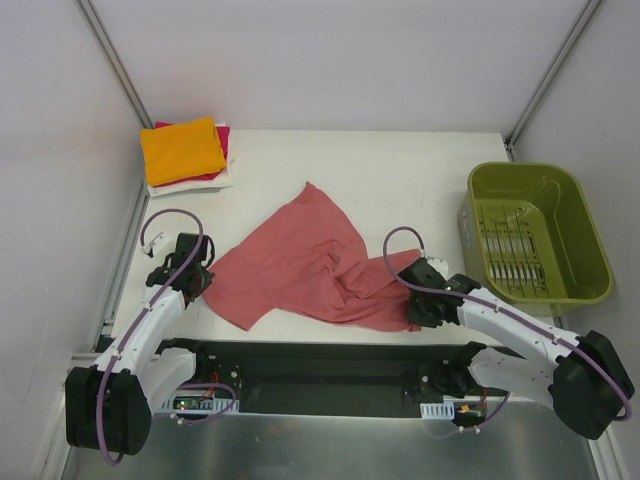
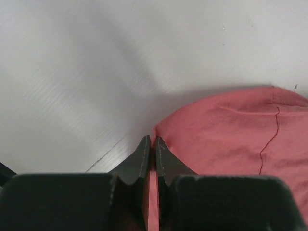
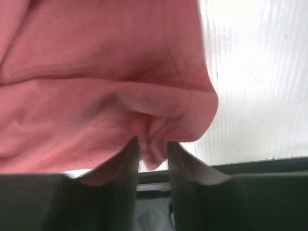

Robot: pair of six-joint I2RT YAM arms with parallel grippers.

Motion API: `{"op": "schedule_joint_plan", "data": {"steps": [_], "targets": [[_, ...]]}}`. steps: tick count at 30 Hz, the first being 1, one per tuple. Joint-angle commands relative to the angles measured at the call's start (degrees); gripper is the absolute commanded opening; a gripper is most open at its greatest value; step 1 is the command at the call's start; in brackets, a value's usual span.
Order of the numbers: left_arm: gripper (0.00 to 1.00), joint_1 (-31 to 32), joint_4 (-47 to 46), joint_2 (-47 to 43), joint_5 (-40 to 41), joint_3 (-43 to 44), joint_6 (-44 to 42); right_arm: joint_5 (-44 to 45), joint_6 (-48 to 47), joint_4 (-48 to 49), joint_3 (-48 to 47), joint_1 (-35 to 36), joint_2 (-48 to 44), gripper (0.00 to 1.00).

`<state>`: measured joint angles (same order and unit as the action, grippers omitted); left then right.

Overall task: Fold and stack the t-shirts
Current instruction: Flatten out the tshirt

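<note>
From above, the red shirt (image 1: 300,262) lies crumpled and unfolded across the middle of the table (image 1: 400,165), one corner pointing toward the far side. At the far left corner sits a stack of folded squares: the orange shirt (image 1: 182,150) on top, the magenta shirt (image 1: 223,138) showing under it, and the white shirt (image 1: 192,185) at the bottom. The basket (image 1: 580,235) stands at the right edge, well apart from the cloth. The left gripper (image 1: 197,276) is at the red shirt's left edge; the right gripper (image 1: 420,302) is at its near right corner.

Left wrist view: the fingers (image 2: 140,159) are pressed almost together – a thin strip of red cloth is pinched between them, and the rest of the shirt spreads off to the right over the white table.

Right wrist view: the fingers (image 3: 126,156) are closing on a bunched fold of the red shirt's hem – cloth fills the gap between them, with the table's near edge just behind.
</note>
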<state>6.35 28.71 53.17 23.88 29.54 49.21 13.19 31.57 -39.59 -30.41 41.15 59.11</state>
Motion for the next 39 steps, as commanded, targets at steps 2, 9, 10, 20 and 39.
{"op": "schedule_joint_plan", "data": {"steps": [2, 9, 10, 20, 39], "targets": [[0.00, -0.11, 0.91, -1.83, -2.25, 1.22, -1.92, -0.27, -2.29, 5.14, -0.43, 0.16, -0.83, 0.03], [0.00, -0.11, 1.00, -11.76, -8.49, 5.26, -4.21, 7.98, -10.82, 0.31, -10.36, 0.25, -17.61, 0.01], [0.00, -0.11, 1.00, -14.29, -9.54, 7.61, -4.99, 8.86, -11.53, 0.57, -11.76, 0.25, -19.89, 0.01], [0.00, -0.11, 1.08, -21.96, -17.46, 37.93, -10.35, 10.63, -23.56, 3.11, -37.33, 0.25, -29.67, 0.01], [0.00, -0.11, 1.00, -12.14, -19.05, 80.06, -22.05, -2.40, -34.37, 1.71, -71.19, 0.16, -18.78, 0.01]]}}
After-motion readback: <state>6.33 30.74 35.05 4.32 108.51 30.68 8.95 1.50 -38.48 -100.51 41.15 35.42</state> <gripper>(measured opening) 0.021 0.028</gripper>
